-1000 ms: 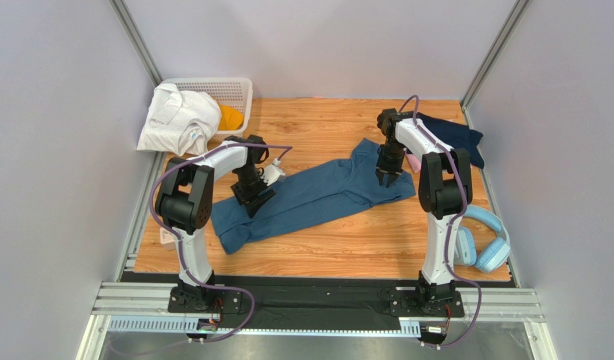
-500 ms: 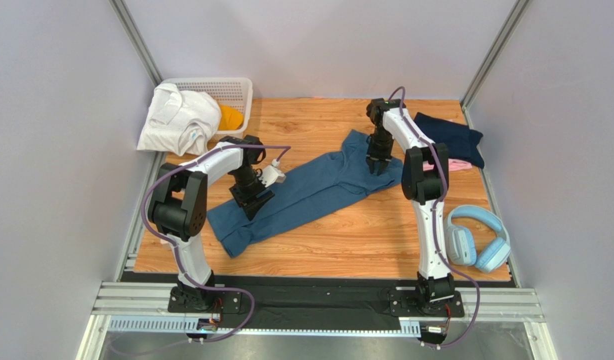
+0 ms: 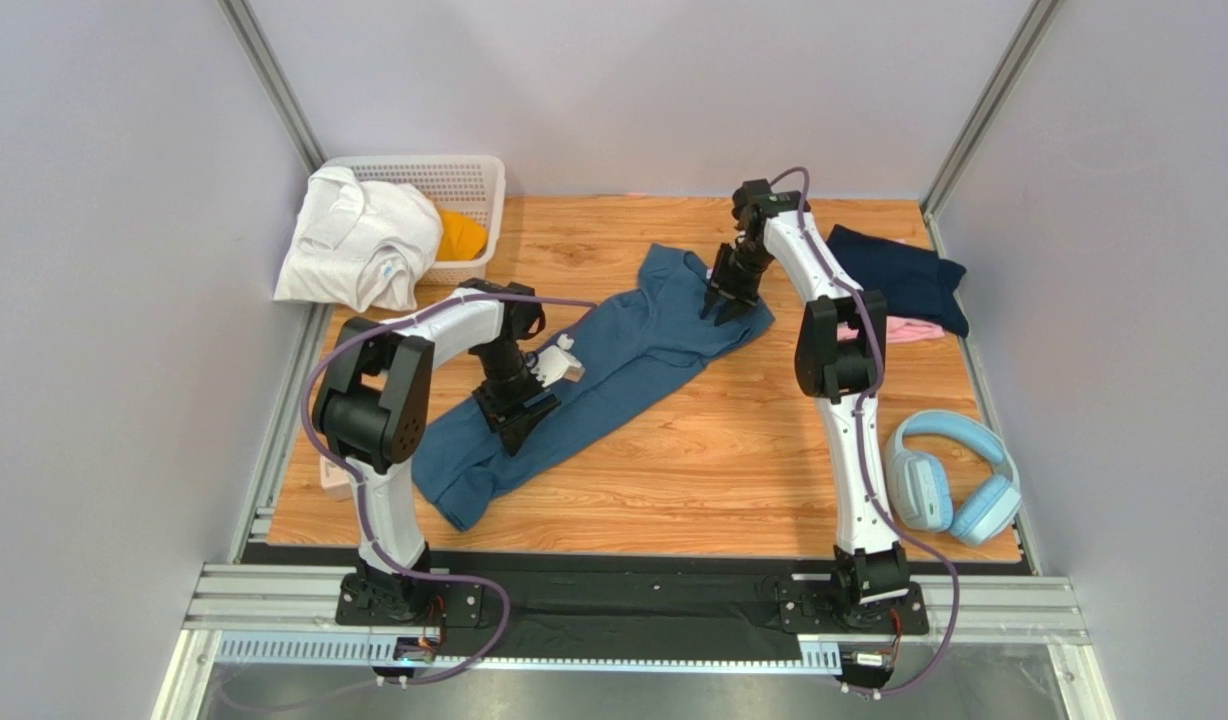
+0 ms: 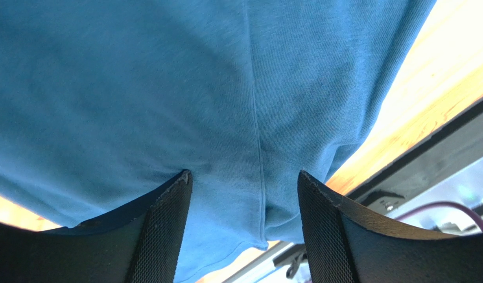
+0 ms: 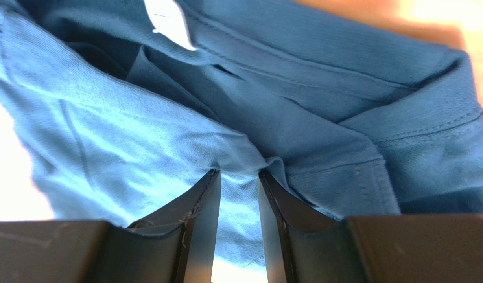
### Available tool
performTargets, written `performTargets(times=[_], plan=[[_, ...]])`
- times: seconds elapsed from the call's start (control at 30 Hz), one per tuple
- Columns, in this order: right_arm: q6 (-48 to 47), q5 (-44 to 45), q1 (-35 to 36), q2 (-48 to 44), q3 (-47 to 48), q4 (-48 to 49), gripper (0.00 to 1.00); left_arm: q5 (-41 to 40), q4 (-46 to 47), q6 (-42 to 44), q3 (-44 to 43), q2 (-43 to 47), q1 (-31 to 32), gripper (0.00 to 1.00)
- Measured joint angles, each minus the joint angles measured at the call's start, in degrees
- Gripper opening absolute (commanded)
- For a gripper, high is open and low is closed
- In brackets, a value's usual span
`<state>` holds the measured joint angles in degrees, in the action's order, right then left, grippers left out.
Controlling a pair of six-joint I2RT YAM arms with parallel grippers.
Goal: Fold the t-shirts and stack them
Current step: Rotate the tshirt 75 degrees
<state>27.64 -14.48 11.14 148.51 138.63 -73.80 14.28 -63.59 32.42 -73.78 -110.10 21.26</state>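
Top view: a slate-blue t-shirt [image 3: 620, 353] is lying diagonally across the middle of the wooden surface [image 3: 725, 465], running from lower left to upper centre. The left end effector [image 3: 512, 413] is pressing on its lower half, and the right end effector [image 3: 730, 300] is sitting at its upper end. A white t-shirt [image 3: 357, 233] is draping over a basket [image 3: 470, 183] at upper left. A navy t-shirt [image 3: 906, 273] is lying at upper right.

Left wrist view: the fingers [image 4: 161, 224] are standing wide apart, with blue cloth lying flat between them.

Right wrist view: the fingers [image 5: 193, 224] are resting part open on the blue cloth below the collar.
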Motion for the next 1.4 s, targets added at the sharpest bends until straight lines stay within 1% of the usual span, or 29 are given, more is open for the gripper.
performTargets(times=[0.3, 0.43, 0.7, 0.87, 1.0, 1.07, 1.17, 1.2, 1.27, 1.33, 1.4], plan=[[5.27, -13.07, -1.01, 3.06, 1.66, 10.34, 0.38, -0.81, -2.47, -0.15, -1.81, -1.95, 1.86, 0.72], [8.02, -18.01, -1.99, 4.37, 2.05, 15.23, 0.39, 1.07, -4.83, -0.44, -4.33, -3.98, 3.93, 0.72], [11.67, -21.64, -4.17, 6.71, 3.89, 21.16, 0.40, 9.27, -7.91, -1.97, -12.04, -9.55, 12.59, 0.71], [12.98, -22.73, -5.88, 7.52, 4.59, 23.28, 0.41, 17.68, -11.39, -2.80, -19.58, -15.52, 16.79, 0.70], [13.88, -23.56, -6.86, 8.04, 4.92, 25.20, 0.43, 24.96, -12.57, -2.05, -23.43, -18.69, 18.29, 0.70], [14.43, -23.71, -7.26, 8.52, 5.53, 25.83, 0.44, 28.79, -12.94, -0.52, -24.65, -19.19, 18.51, 0.70], [15.26, -24.55, -7.82, 9.25, 6.47, 27.23, 0.51, 34.45, -13.22, 1.79, -27.74, -19.04, 18.58, 0.73], [15.41, -24.65, -7.89, 9.46, 6.91, 27.54, 0.54, 35.65, -13.14, 2.25, -28.35, -18.62, 18.58, 0.73], [15.76, -25.03, -7.98, 9.75, 7.56, 28.09, 0.56, 37.73, -13.51, 2.56, -30.05, -17.09, 18.56, 0.72], [15.85, -25.07, -8.13, 9.73, 7.82, 28.59, 0.59, 38.36, -13.94, 1.99, -33.55, -15.65, 18.43, 0.71], [15.85, -25.07, -8.17, 9.64, 7.76, 28.87, 0.67, 38.34, -13.64, -1.99, -38.97, -14.27, 17.68, 0.72]])
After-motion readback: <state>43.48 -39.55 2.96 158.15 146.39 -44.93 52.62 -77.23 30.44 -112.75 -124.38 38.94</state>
